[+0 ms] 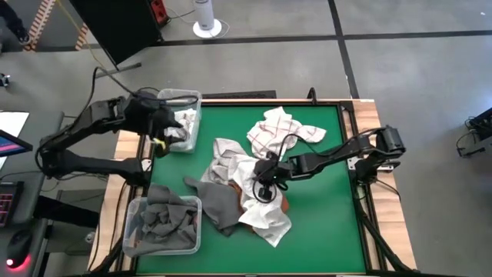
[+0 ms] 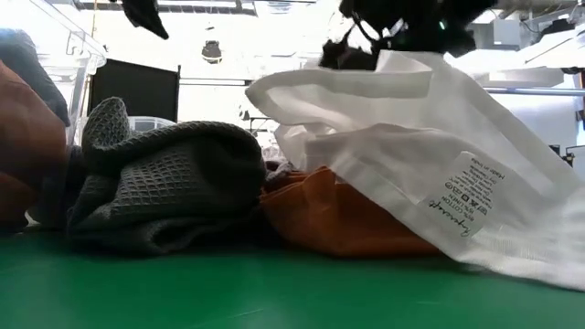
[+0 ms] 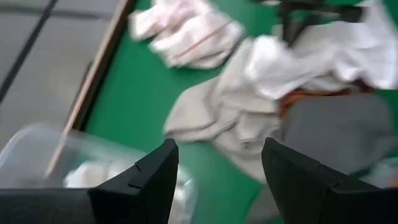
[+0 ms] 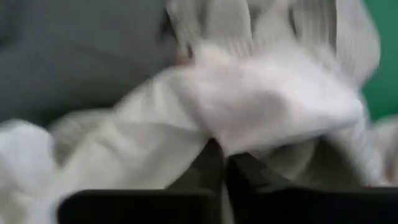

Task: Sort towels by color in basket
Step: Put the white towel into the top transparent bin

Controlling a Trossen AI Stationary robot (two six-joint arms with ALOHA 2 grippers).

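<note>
A heap of towels lies mid-table: a white towel (image 1: 265, 219), a dark grey towel (image 1: 219, 201), a rust-orange towel (image 2: 338, 215) under the white one, and a checked towel (image 1: 280, 131) at the far side. My right gripper (image 1: 265, 183) reaches in from the right and is shut on the white towel (image 2: 430, 137). My left gripper (image 3: 217, 149) hovers open and empty above the far-left clear bin (image 1: 184, 100), which holds white cloth. The near-left bin (image 1: 192, 201) holds grey towels. My right gripper pinches a raised fold of the white towel (image 4: 249, 118) between its two fingers, slanting down from the table's right side. The cloth rises in a peak to the fingers (image 2: 402, 68), while its lower part rests on the orange towel and the mat.
The green mat (image 1: 323, 231) lies bare at the near right and between the heap and the bins. Wooden rails (image 1: 347, 115) edge the table. A sewn label (image 2: 466, 196) shows on the white towel's near side.
</note>
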